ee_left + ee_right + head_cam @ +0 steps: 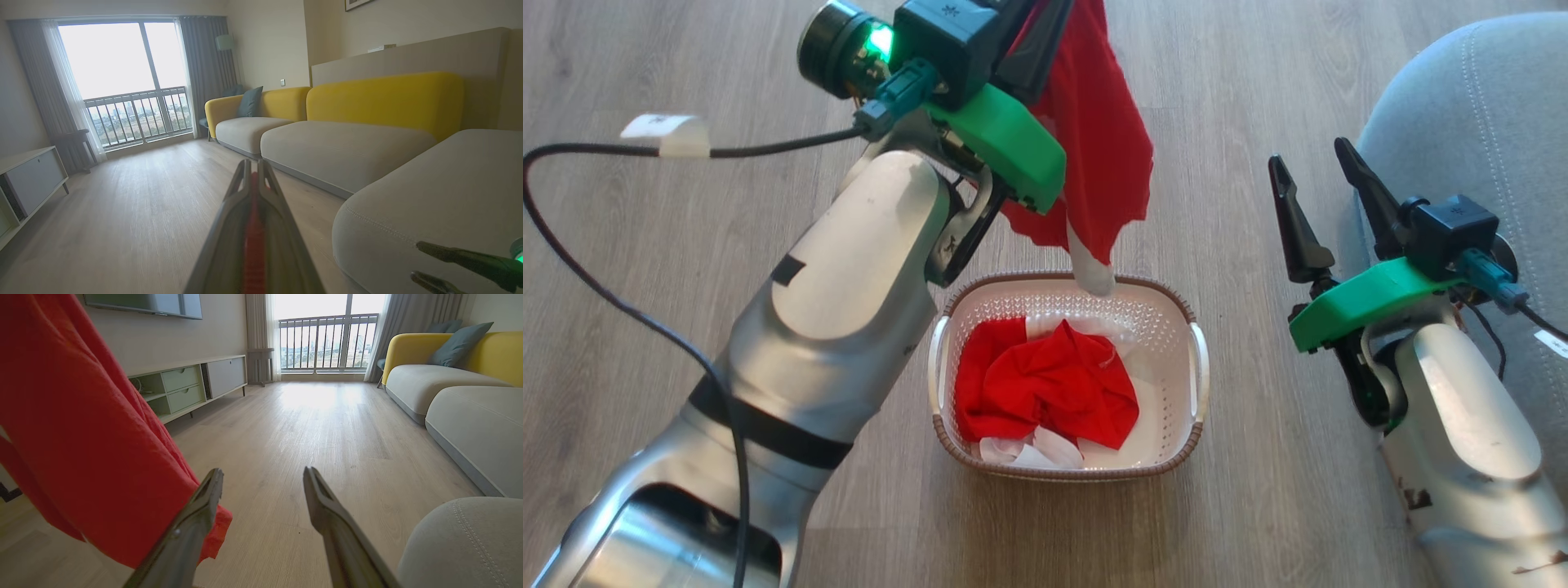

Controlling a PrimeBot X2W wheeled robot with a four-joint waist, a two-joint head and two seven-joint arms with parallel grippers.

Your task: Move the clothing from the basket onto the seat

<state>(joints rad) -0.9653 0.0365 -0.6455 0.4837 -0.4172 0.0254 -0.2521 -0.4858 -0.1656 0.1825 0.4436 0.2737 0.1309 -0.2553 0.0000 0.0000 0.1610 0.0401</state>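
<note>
Head view: one red garment [1094, 139] hanging above basket [1176, 302], clenched in left gripper [1037, 41]; more clothing [1054, 392] inside; visible seat [1486, 122] bare; right gripper [1308, 153] released.

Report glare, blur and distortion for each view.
Head view: evenly lit, basket sharp. Left wrist view: window blown out white, left gripper blurred close up, walls lean from the wide lens. Right wrist view: window glare on the floor, hanging garment soft.

Hanging clothing [1094, 122] top cut off; seat [1486, 106] cut by edge.
</note>
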